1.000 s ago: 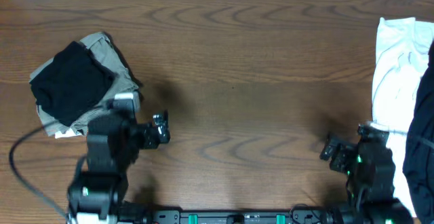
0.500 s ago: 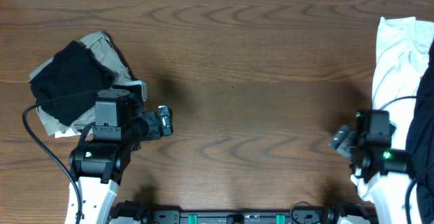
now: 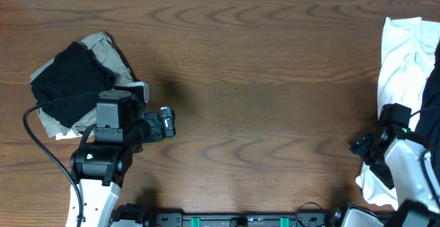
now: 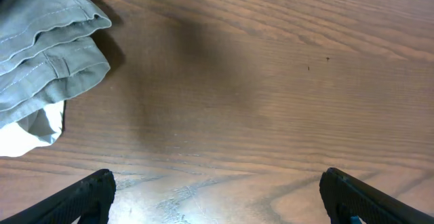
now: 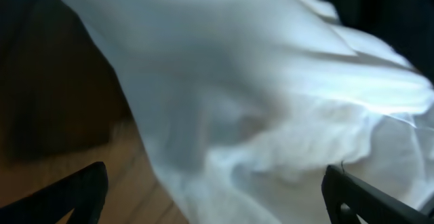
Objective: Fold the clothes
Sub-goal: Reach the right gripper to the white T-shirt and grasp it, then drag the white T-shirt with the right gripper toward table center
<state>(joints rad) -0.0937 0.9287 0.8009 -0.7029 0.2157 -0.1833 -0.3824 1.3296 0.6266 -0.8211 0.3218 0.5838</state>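
At the table's left lies a pile of folded clothes: a black garment (image 3: 71, 82) on a khaki one (image 3: 111, 53). My left gripper (image 3: 166, 122) stands open to the right of the pile, over bare wood. In the left wrist view the khaki garment (image 4: 42, 39) and a white cloth edge (image 4: 28, 132) sit at the upper left, apart from my open gripper (image 4: 217, 203). A crumpled white T-shirt (image 3: 402, 65) lies at the right edge beside a dark navy garment (image 3: 433, 100). My right gripper (image 3: 366, 148) is open at the shirt's lower left edge. The right wrist view shows the white T-shirt (image 5: 271, 102) spread below my open gripper (image 5: 217, 200).
The brown wooden table (image 3: 261, 82) stretches between the two arms. A black cable (image 3: 41, 151) loops left of the left arm. In the right wrist view a dark garment (image 5: 383, 7) lies beyond the shirt, with wood (image 5: 61, 115) to the left.
The right arm has swung right, from over bare wood to the white T-shirt's edge. The left arm shifted up and right a little early on, then held still. Both grippers stayed open.
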